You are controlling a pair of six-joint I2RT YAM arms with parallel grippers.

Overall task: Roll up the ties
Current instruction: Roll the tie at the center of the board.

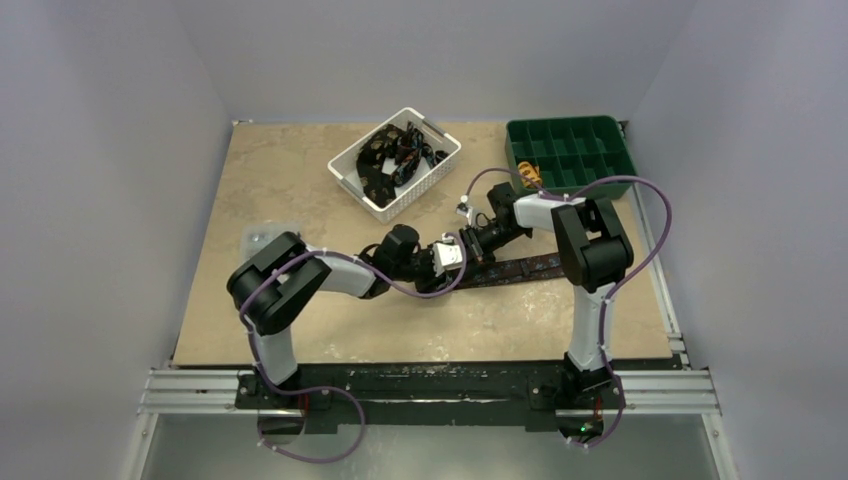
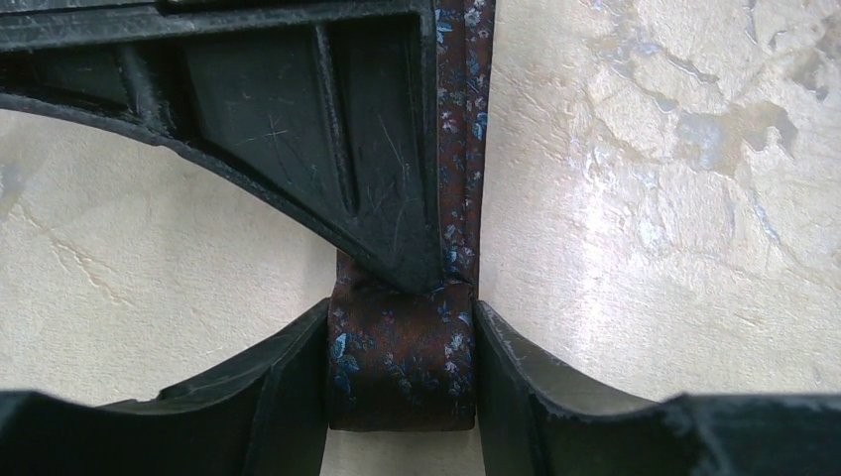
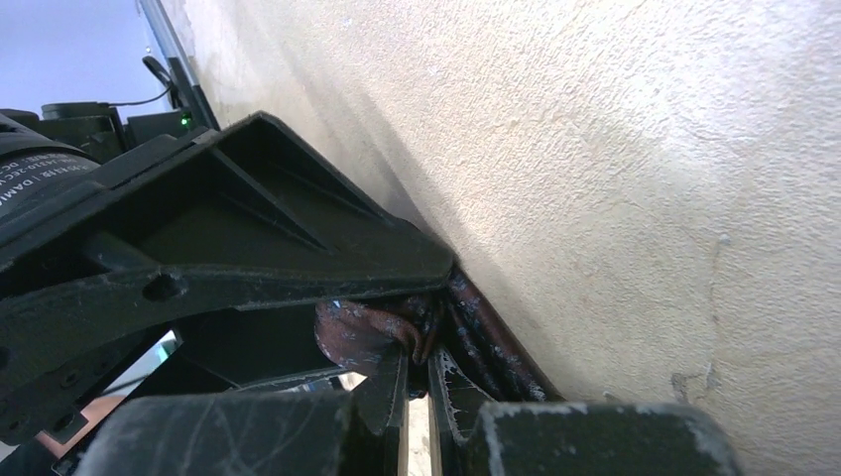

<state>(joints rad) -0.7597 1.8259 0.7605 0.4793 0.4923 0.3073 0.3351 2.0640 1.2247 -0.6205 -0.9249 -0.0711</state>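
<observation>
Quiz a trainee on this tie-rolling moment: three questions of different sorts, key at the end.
1. True or false: the white basket is empty.
2. The right gripper is: A) open in the air; B) shut on the tie; C) inside the white basket.
3. Fill in: the left gripper clasps the tie's ____ end, where the fabric doubles over.

Key: 1 false; 2 B; 3 folded.

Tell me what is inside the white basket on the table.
A tangled heap of dark ties lies in the white basket. Part of its floor and anything under the heap are covered.
</observation>
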